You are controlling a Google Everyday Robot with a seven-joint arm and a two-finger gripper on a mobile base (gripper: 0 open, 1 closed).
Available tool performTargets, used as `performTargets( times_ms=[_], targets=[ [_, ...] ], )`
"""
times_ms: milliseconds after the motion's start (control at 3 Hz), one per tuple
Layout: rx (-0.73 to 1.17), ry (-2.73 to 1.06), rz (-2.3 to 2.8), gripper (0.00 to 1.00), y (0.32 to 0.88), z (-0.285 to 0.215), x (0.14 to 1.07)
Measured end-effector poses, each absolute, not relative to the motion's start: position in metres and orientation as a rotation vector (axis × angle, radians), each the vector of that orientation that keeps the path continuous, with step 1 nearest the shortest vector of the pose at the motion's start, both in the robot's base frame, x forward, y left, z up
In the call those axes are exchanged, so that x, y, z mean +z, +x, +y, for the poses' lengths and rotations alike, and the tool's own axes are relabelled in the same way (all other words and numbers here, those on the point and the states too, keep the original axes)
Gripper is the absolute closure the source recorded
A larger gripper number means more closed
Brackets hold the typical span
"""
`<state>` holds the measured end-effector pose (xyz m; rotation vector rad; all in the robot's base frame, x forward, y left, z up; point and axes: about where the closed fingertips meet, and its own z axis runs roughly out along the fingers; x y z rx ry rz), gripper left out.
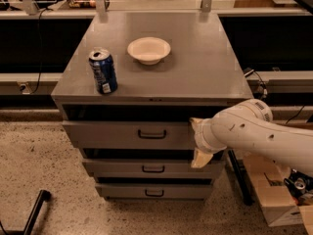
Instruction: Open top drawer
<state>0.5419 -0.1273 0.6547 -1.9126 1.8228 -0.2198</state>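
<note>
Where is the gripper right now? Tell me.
In the camera view, the gripper is at the right end of the top drawer front, right of its black handle and just under the cabinet top.

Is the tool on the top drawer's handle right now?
No: the tool sits at the right end of the top drawer front, well clear of the black centre handle.

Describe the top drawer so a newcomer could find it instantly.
Find the grey cabinet carrying a blue can and a white bowl. Of its three stacked drawers, the top drawer is uppermost, the gripper at its right end. It has the tallest, widest front.
</note>
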Motion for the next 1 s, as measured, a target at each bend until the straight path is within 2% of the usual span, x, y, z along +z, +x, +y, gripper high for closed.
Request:
performTargets(
  times_ms=[333, 1000],
  targets=[
    [-0.164, -1.920, 1.846, 0.36, 0.534, -0.124, 0.659],
    [-0.022, -1.929, 1.918, 0.32, 0.484, -0.125, 0.672]
  ],
)
